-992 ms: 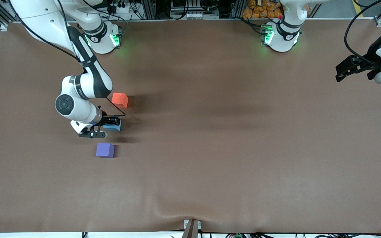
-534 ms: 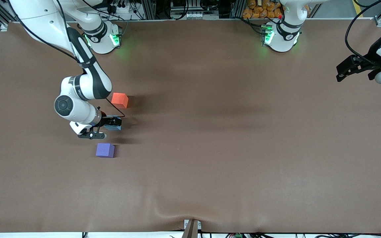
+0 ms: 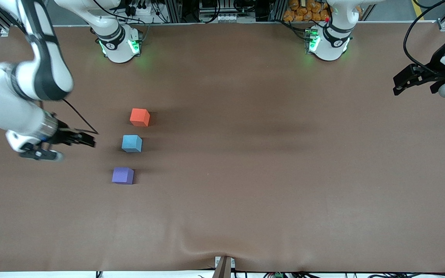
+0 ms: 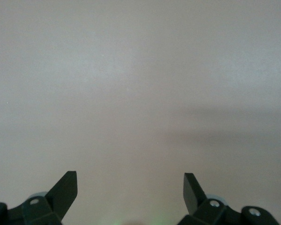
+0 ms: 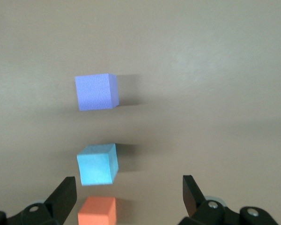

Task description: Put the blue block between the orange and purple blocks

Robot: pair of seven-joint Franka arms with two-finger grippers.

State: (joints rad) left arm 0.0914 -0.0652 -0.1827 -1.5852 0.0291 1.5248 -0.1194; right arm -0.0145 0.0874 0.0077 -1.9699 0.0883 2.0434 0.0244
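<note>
The blue block (image 3: pixel 131 143) rests on the table between the orange block (image 3: pixel 140 117) and the purple block (image 3: pixel 123 175), in a slightly slanted row. My right gripper (image 3: pixel 87 139) is open and empty, up in the air beside the row toward the right arm's end of the table. The right wrist view shows the purple block (image 5: pixel 96 91), the blue block (image 5: pixel 98 164) and the orange block (image 5: pixel 97 212) in line between the open fingers. My left gripper (image 3: pixel 400 83) is open and empty and waits above the left arm's end of the table.
The brown table cover (image 3: pixel 245 154) has a small wrinkle near its front edge. The two arm bases (image 3: pixel 118 42) stand along the table's back edge. The left wrist view shows only bare cover (image 4: pixel 140 93).
My right gripper has let go of the blue block, risen and pulled away toward the right arm's end of the table. The blue block stays between the other two. The left arm has not moved.
</note>
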